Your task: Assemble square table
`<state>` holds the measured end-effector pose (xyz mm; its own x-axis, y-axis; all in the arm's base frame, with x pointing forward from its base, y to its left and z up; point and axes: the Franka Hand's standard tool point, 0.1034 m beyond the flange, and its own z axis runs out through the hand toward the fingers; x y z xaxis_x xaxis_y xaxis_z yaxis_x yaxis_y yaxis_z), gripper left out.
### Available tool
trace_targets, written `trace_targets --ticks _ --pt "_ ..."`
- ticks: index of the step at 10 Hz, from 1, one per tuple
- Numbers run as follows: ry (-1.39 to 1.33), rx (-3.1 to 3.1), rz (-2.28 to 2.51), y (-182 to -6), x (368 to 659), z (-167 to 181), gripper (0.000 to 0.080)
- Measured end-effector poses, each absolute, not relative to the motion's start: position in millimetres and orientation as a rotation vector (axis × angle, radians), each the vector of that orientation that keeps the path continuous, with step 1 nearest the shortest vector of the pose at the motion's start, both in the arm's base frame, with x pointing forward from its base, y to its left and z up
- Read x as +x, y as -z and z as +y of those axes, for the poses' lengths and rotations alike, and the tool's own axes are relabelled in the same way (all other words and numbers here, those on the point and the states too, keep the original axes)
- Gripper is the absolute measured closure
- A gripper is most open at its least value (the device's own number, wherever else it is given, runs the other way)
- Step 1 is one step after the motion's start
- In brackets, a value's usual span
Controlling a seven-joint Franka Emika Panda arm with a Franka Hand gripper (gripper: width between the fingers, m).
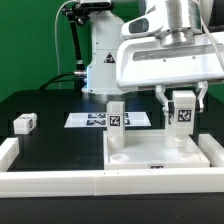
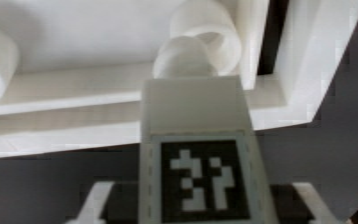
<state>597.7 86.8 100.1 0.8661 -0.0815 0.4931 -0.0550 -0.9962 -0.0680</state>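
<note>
The square table's tabletop (image 1: 160, 152) is a white tray lying on the black table at the exterior view's right. One white tagged leg (image 1: 117, 117) stands upright on its far left part. My gripper (image 1: 183, 106) is shut on a second tagged leg (image 1: 184, 112) and holds it upright over the tray's near right corner. In the wrist view this leg (image 2: 201, 150) fills the middle, with one finger (image 2: 105, 200) on each side of it. Its far end points at a rounded boss (image 2: 204, 48) in the tabletop's corner (image 2: 300, 90). Whether they touch is unclear.
A loose white leg (image 1: 24, 123) lies at the exterior view's left. The marker board (image 1: 95, 120) lies behind the tabletop, in front of the robot base (image 1: 105, 65). Long white bars (image 1: 50, 180) run along the front and left edges of the table.
</note>
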Motion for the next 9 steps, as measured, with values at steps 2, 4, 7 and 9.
trace_targets --ticks 2,4,7,9 --pt "0.791 -2.985 0.108 -99.7 597 87 0.0509" --pt "0.802 -2.99 0.101 -91.4 597 88 0.0509" --pt "0.804 -2.989 0.1 -86.0 604 89 0.0509" --pt "0.807 -2.988 0.098 -85.9 604 91 0.0509"
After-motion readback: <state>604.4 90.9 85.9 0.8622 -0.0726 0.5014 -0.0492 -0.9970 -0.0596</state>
